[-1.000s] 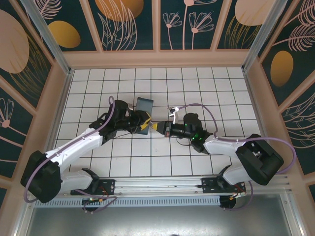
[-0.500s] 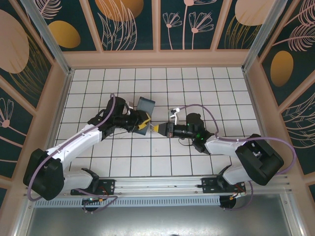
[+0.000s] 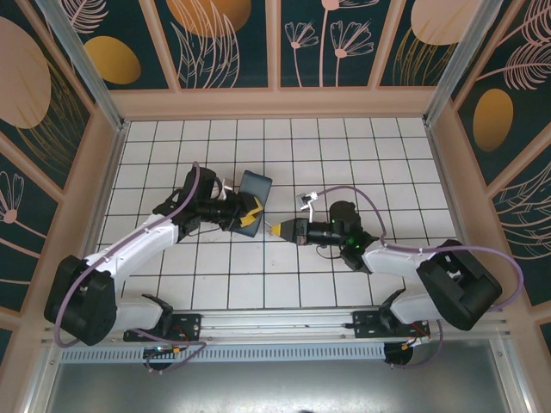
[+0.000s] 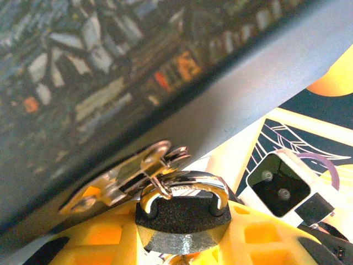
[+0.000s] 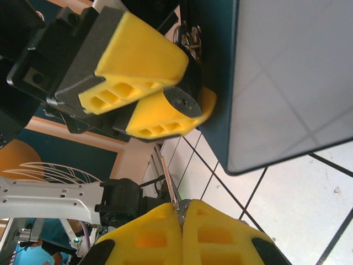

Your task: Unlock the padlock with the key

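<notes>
Two arms are bolted to a rail (image 3: 275, 325) at the near edge of the white-tiled worktop (image 3: 344, 155). The left arm (image 3: 146, 241) and the right arm (image 3: 396, 258) both lean inward toward the middle tiles.

Nearest of the two is the right claw (image 3: 277, 230). Its yellow pads are pressed flat together, pinching the key (image 5: 167, 171). One thin grey blade sticks out from between them. Whether more keys hang behind cannot be told. The blade's tip points at the left claw (image 3: 250, 215) and stops short of it, with a gap between.

The left claw is clamped on the one padlock (image 4: 185, 212), whose dark body is wedged between its two yellow fingers. The right wrist view shows the body's round end facing the key. The silvery shackle (image 4: 187, 185) arches over the body and passes through a metal hasp (image 4: 127, 174).

Just beyond the left claw is a single dark box (image 3: 256, 183), tilted off the tile lines. The hasp lies against its grey side.

Counted: two arms, two claws, one padlock, one box and one visible key blade.

A raised wooden rim (image 3: 275, 101) walls the worktop on the left, right and far sides. The claws meet near the centre, well apart from every wall. Rows of bare tile lie beyond the box and to both sides.
</notes>
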Robot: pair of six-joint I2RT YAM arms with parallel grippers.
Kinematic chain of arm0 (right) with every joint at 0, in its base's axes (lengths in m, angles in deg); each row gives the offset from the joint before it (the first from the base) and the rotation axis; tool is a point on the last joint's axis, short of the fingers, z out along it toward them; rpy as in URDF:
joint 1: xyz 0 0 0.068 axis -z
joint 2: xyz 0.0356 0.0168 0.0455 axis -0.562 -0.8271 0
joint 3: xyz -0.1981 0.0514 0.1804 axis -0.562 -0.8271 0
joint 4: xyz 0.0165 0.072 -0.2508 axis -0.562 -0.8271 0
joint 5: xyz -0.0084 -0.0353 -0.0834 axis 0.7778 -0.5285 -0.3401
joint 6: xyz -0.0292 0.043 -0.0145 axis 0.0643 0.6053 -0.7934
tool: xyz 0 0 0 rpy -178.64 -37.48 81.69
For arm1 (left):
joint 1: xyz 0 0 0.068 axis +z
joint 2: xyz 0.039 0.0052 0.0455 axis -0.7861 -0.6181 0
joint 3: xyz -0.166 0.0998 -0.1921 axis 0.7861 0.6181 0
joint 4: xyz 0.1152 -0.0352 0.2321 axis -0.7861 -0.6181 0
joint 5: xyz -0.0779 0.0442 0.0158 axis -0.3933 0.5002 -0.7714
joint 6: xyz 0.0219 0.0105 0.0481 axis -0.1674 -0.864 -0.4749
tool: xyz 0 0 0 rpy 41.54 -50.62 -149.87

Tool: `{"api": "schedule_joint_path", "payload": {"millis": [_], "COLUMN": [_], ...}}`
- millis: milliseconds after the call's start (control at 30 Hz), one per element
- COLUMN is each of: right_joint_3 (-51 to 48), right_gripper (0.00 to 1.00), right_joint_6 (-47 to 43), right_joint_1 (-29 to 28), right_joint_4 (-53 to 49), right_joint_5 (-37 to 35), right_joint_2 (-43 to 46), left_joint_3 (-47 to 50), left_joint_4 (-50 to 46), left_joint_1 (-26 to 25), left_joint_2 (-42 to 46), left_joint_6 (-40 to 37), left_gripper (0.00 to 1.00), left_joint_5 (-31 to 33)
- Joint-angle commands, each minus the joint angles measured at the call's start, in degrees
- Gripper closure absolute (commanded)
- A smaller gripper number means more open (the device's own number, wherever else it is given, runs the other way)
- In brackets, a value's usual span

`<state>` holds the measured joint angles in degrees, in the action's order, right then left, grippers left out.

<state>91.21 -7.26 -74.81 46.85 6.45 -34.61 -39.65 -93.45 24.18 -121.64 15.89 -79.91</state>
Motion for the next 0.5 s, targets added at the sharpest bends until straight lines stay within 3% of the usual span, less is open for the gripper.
{"api": "schedule_joint_path", "payload": {"millis": [0, 467], "right_joint_3": [2.34, 3.50], "right_gripper": [1.00, 1.00], "right_joint_6": [1.20, 1.65], "right_joint_1": [0.62, 0.66], "right_joint_4": [3.79, 7.36], "right_joint_5": [0.46, 0.12], "right_joint_2": [-2.23, -5.64], "left_joint_3": [-1.47, 0.32], "left_joint_4": [5.31, 6.62], "left_joint_1": [0.23, 0.22], "left_joint_2": [0.19, 0.78], "left_joint_6": [-1.58, -0.38], "left_gripper": [0.81, 0.81], "left_joint_5": [-2.66, -2.34]}}
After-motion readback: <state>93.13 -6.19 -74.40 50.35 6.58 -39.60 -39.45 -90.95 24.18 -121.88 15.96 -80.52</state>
